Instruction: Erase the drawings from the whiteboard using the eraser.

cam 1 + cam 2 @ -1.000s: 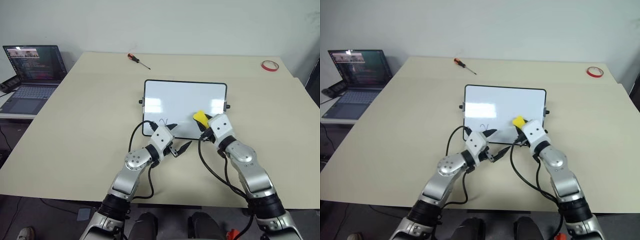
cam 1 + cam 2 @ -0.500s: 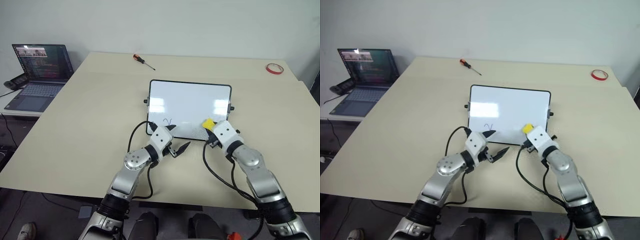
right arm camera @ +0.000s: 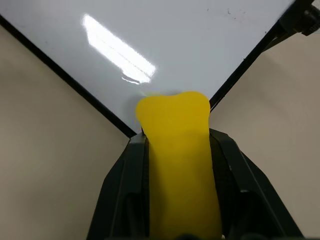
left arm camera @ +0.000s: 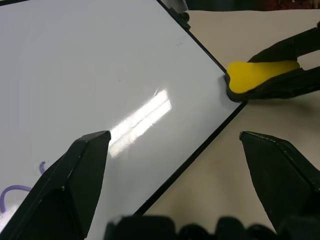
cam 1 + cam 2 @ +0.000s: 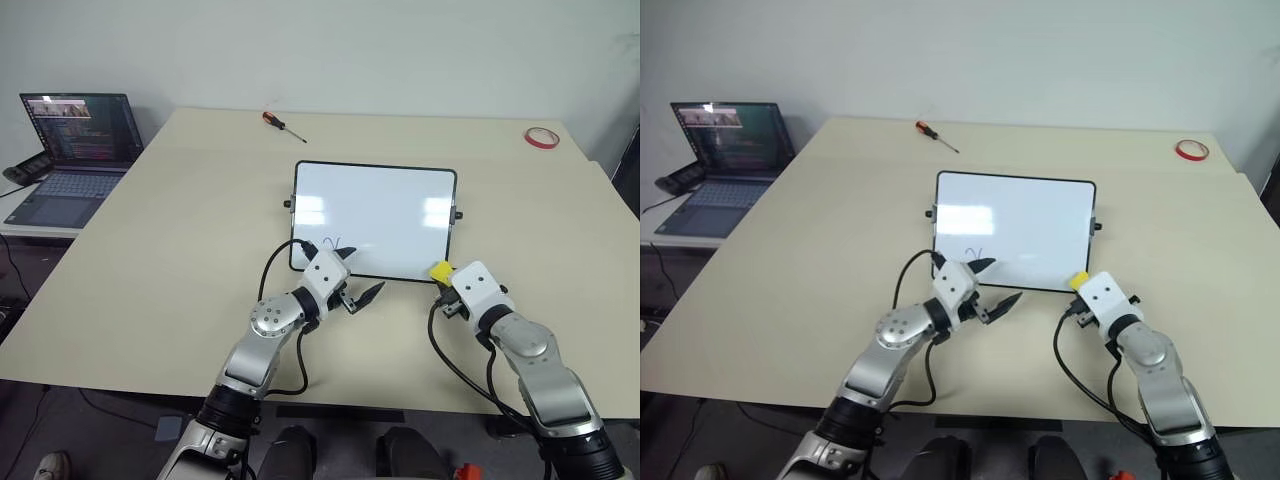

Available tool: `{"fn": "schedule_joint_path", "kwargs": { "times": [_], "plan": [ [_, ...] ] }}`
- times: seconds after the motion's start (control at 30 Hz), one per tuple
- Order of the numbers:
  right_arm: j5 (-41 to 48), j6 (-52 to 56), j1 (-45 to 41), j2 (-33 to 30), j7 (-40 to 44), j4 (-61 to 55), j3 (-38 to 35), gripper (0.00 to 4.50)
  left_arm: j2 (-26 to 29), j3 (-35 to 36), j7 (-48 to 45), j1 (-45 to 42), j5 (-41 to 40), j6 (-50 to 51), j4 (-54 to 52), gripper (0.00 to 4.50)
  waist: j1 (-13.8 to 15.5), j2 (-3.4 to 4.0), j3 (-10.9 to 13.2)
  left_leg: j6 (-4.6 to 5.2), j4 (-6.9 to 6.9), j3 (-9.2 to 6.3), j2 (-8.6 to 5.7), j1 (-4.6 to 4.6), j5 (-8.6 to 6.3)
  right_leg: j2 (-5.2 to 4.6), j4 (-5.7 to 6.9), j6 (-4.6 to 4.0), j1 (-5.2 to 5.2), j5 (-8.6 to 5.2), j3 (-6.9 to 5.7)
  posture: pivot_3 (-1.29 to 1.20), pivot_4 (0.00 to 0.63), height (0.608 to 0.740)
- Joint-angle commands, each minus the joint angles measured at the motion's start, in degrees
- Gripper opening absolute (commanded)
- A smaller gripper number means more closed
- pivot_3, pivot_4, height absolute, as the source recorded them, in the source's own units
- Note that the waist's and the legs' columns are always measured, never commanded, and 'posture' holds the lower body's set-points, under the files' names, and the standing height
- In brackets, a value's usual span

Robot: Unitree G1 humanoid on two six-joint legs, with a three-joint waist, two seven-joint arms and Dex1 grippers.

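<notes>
- Black laptop point(image 5: 70, 140) sits open on a side desk, at about 10 o'clock from the whiteboard point(image 5: 375, 215)
- Beige table point(image 5: 180, 260) carries everything else; a red-handled screwdriver point(image 5: 280, 124) lies near its far edge, at about 11 o'clock from the board
- Left gripper point(image 5: 358, 276) is at the board's near-left corner, at about 7 o'clock, its two black fingers spread wide and holding nothing; one finger is over the board's near edge, the other over bare table
- Drawings point(image 5: 333, 245): a thin blue squiggle shows on the board just past the left gripper; in the left wrist view a bit of blue line point(image 4: 15, 192) sits beside one finger
- The whiteboard lies flat at mid-table, the rest of its surface white with light glare
- Eraser point(image 5: 440, 270), yellow, is clamped between the right gripper point(image 3: 177, 145) fingers, its tip at the board's near-right corner, about 5 o'clock; whether it touches the frame I cannot tell
- Red tape ring point(image 5: 540, 135) lies near the far-right table corner, at about 2 o'clock
</notes>
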Motion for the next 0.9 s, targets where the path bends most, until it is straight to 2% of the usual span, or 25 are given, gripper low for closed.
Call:
{"fn": "schedule_joint_path", "kwargs": {
  "times": [0.03,0.27,0.5,0.7,0.9],
  "plan": [
    [4.61,-4.56,-1.27,2.57,-0.19,-3.64,-3.31,1.24,-0.08,0.22,0.38,-0.19,-0.4,-0.3,-2.66,4.5,-0.08,0.01,0.01,0.0,-0.01,0.0,0.0,-0.01,0.0,0.0,0.0,0.0,-0.02,0.0,0.0,0.0,0.15,0.74],
    [8.06,-6.26,1.86,4.34,1.29,-10.01,-2.54,1.24,0.45,2.27,3.03,4.53,-1.31,0.37,-8.71,4.5,-0.18,0.03,0.01,-0.01,-0.08,0.05,0.03,-0.58,-0.01,-0.01,-0.08,0.01,-0.56,-0.01,0.06,0.0,0.15,0.74],
    [7.15,-7.48,2.86,5.5,0.27,-8.04,-1.07,1.24,0.78,3.38,5.84,8.57,-0.66,1.59,-12.62,4.5,-0.14,0.04,0.02,-0.01,-0.05,-0.02,0.02,-0.59,0.0,-0.02,-0.03,0.0,-0.57,-0.01,0.08,0.0,0.15,0.74],
    [6.59,-8.1,-1.2,5.23,0.43,-4.93,-1.35,1.24,1.05,3.78,7.67,9.0,-0.01,2.26,-13.9,4.5,-0.3,0.05,0.02,0.0,-0.05,0.03,0.01,-0.59,0.0,-0.02,-0.02,0.0,-0.59,0.0,0.03,0.0,0.15,0.74],
    [5.64,-9.46,-8.65,7.0,0.15,0.94,1.66,1.24,1.63,7.4,12.88,14.99,0.88,3.36,-17.61,4.5,-0.37,0.08,0.04,-0.01,-0.09,0.06,0.07,-0.54,-0.01,0.0,-0.03,-0.01,-0.59,0.0,0.08,0.0,0.15,0.74]
  ]
}}
